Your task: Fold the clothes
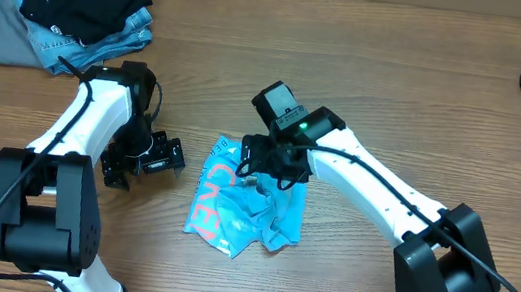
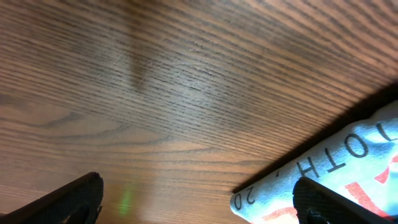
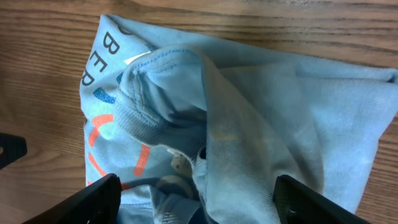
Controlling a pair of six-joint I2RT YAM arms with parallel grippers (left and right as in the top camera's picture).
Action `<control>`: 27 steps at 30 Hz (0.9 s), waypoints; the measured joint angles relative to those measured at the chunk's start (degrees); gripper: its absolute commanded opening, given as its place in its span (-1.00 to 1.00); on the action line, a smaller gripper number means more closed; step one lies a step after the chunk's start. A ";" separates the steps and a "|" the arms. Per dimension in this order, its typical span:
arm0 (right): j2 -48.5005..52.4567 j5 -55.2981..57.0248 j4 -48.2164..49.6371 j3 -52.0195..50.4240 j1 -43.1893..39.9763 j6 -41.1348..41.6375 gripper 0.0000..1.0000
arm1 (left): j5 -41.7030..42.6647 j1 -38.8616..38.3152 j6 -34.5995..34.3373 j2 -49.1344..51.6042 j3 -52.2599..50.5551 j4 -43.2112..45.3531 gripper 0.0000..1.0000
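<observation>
I am seeing the right gripper [image 3: 194, 200] over the T-shirt [image 1: 250, 213] near the worktop's [image 1: 398, 94] front edge, fingers wide. The left gripper [image 1: 145, 159] is hovering beside it, fingers wide.

Crumpled light blue T-shirt [image 1: 250, 208] (red-and-white lettering showing at its left), right end effector [image 1: 259, 165] over its upper edge

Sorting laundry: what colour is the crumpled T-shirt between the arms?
Light blue T-shirt, clearest in the right wrist view.
</observation>
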 measured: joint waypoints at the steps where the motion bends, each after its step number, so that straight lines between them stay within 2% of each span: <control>1: 0.00 0.04 0.00 0.00 0.02 0.04 0.64 | 0.15 0.00 0.00 0.00 0.00 0.13 1.00; 12: 2.97 2.38 -0.46 0.00 0.02 0.24 0.61 | 0.35 0.00 0.00 0.00 -0.11 0.31 1.00; 15: 3.61 2.67 -0.55 0.00 0.02 0.26 0.52 | 0.35 0.00 0.00 0.00 -0.11 0.31 1.00; 20: 3.65 3.39 -0.61 0.00 0.00 0.55 0.18 | 0.35 0.00 0.00 0.00 -0.11 0.31 1.00; 23: 3.65 5.68 -1.29 0.00 0.00 0.68 -0.16 | 0.37 0.00 0.00 0.00 -0.13 0.26 1.00; 24: 3.65 6.97 -1.88 0.00 0.00 0.35 -0.34 | 0.37 0.00 0.00 0.00 -0.13 0.26 0.99; 27: 3.65 9.60 -2.60 0.00 -0.15 0.59 -0.50 | 0.37 0.00 0.00 0.00 -0.15 0.28 1.00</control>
